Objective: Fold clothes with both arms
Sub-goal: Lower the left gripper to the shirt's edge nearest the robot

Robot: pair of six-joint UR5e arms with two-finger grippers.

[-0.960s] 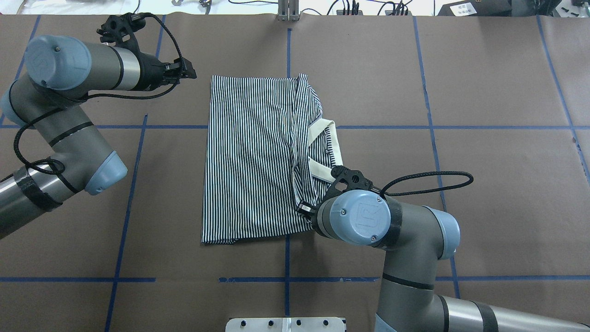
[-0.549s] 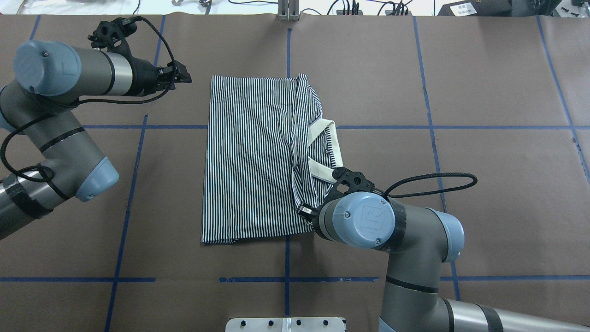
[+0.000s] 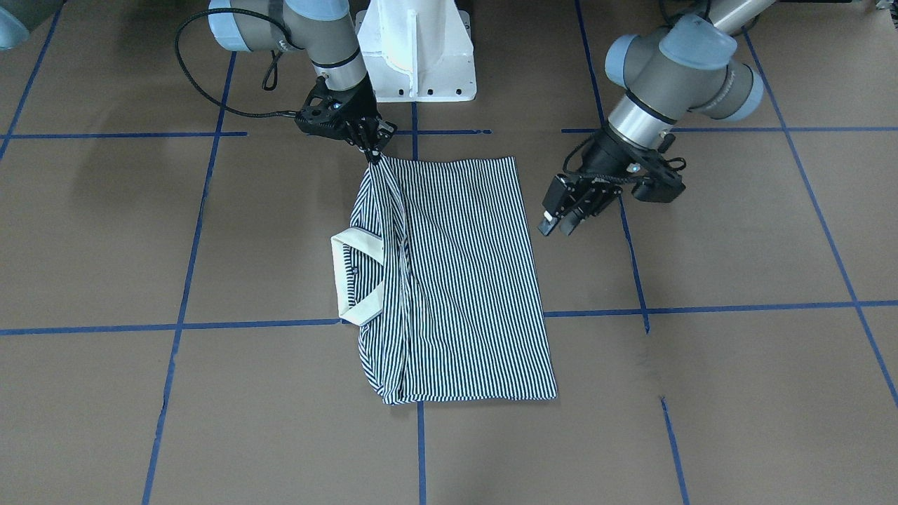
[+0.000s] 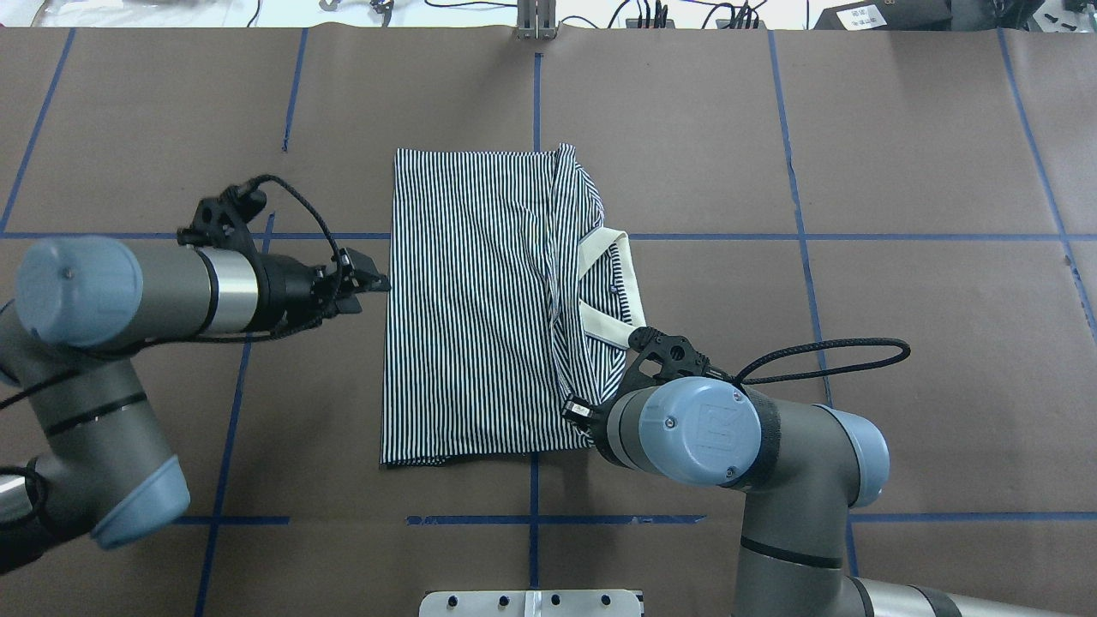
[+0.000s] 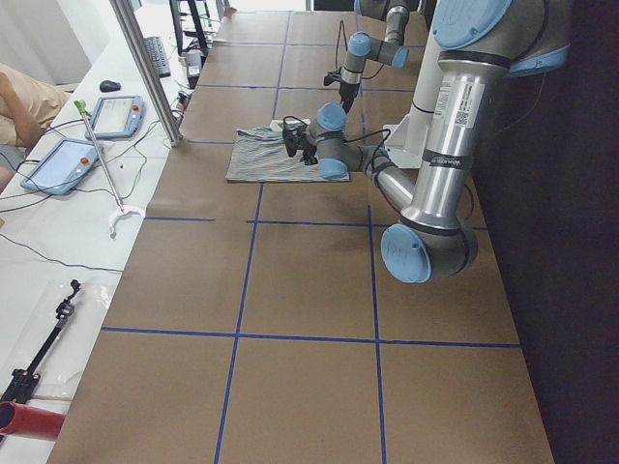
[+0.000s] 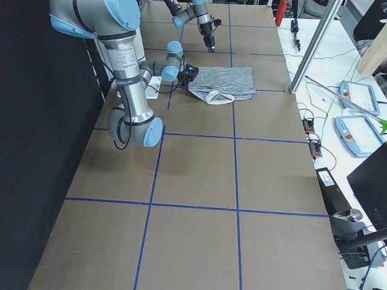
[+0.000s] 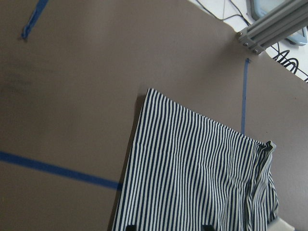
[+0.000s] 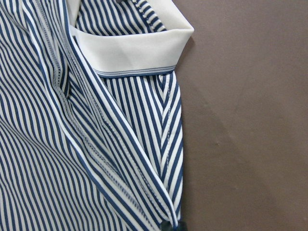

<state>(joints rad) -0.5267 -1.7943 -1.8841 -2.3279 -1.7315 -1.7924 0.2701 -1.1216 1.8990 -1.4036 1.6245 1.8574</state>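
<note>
The striped polo shirt point(image 4: 471, 300) lies folded into a tall rectangle in the middle of the table, also in the front-facing view point(image 3: 463, 280). Its cream collar point(image 4: 610, 287) sticks out on the right side. My right gripper point(image 3: 372, 149) is shut on the shirt's near right corner; the right wrist view shows the pinched striped hem point(image 8: 144, 183) below the collar point(image 8: 139, 48). My left gripper point(image 4: 370, 283) is open and empty, level with the middle of the shirt's left edge. The left wrist view looks along the shirt point(image 7: 192, 183), with the fingertips apart at its bottom edge.
The white pedestal base point(image 3: 415, 49) stands at the near table edge. Blue tape lines point(image 4: 531, 518) cross the brown table cover. A metal post point(image 4: 536, 21) and cables sit at the far edge. A side bench with tablets point(image 5: 97, 116) lies beyond the table.
My left arm has swung from beside the shirt's far left corner toward the robot, to the middle of its left edge. My right gripper has shifted slightly, still holding the corner.
</note>
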